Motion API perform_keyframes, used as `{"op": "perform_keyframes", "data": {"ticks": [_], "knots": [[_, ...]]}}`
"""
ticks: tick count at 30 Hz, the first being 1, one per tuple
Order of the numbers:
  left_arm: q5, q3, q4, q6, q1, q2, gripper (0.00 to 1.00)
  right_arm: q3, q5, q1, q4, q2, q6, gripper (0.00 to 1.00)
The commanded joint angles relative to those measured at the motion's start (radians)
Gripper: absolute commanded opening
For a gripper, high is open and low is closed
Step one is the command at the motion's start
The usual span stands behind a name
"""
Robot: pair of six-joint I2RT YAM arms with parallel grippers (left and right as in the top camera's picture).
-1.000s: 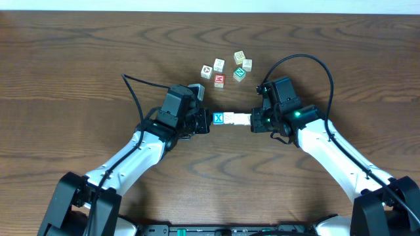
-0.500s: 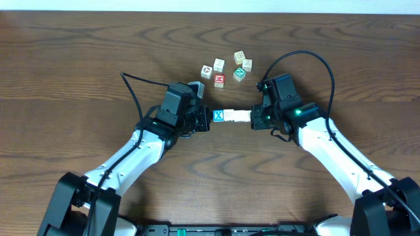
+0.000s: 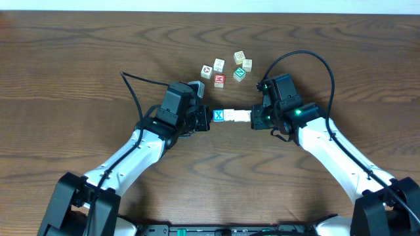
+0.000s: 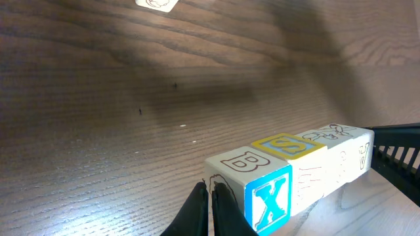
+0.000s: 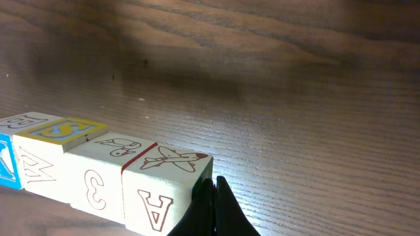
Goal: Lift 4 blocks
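**Block row clamped end to end**

The four blocks (image 3: 233,117) sit in one row between left pincer (image 4: 210,200) and right pincer (image 5: 212,193). Each pincer is pressed together and butts one end. The row appears clear of the table (image 3: 79,78). Advise equal inward pressure and a level, matched rise.

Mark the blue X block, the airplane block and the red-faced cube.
blue X block (image 4: 269,204), left wrist view, on its X face.
airplane block (image 5: 169,159), right wrist view, on its top face.
red-faced cube (image 3: 219,80), overhead view, on its red top.
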Motion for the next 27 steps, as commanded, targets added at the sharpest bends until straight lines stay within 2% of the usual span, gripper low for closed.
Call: {"op": "perform_keyframes", "data": {"ticks": [1,27], "knots": [[0.198,0.069,0.031,-0.003,-0.05,-0.021,0.07,0.05,-0.31,0.05,0.033,-0.028,-0.008,0.01],[0.198,0.069,0.027,-0.003,-0.05,-0.038,0.07,0.05,-0.303,0.05,0.026,-0.052,-0.007,0.01]]}}
